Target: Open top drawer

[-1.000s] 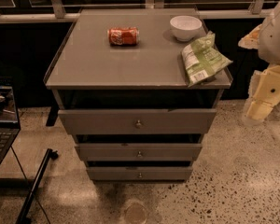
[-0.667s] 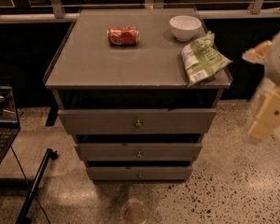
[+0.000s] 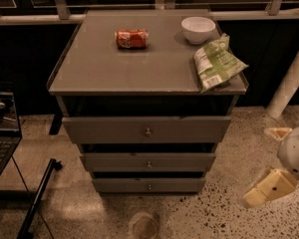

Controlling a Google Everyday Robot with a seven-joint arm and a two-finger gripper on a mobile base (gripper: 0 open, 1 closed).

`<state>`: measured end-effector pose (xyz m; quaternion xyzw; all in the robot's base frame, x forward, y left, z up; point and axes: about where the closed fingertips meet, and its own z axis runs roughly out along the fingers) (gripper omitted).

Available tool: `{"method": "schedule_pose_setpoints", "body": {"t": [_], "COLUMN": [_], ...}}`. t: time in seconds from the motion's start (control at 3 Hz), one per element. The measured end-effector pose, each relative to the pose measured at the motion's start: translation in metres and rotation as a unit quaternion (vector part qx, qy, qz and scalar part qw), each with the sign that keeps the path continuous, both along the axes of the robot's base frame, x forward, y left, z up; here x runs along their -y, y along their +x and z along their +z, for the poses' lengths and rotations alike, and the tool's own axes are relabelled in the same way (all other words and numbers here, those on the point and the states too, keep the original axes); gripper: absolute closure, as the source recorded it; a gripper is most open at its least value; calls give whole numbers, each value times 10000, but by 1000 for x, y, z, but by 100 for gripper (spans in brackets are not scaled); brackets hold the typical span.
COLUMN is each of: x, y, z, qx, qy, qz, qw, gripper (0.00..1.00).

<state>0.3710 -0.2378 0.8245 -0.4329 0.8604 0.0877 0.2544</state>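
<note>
Hanging low at the right edge above the speckled floor, the white and cream end effector is blurred, yet its two cream fingers appear spread apart, with nothing between them. At the left edge sits an open dark laptop, with a thin black stand leg slanting across the floor beside it. The grey three-drawer cabinet stands left of the end effector and well apart from it. Its two narrower grey drawer fronts are stacked lowest, and above them lies the wide grey flat-fronted top drawer with its small round metal knob, nothing touching it. On the grey counter above, a green and white crumpled snack bag overhangs the right front corner. Farther back lie a red soda can on its side and a white round bowl.
</note>
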Motion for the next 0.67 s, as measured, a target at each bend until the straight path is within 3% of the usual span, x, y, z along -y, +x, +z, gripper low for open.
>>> {"method": "schedule_pose_setpoints", "body": {"t": [0.33,0.67], "x": [4,14], "y": [29,96], "z": [-56,-80], "qx": [70,584], "qy": [528,770], "qz": [-468,-807], "qw": [9975,9920], "gripper": [0,19]}}
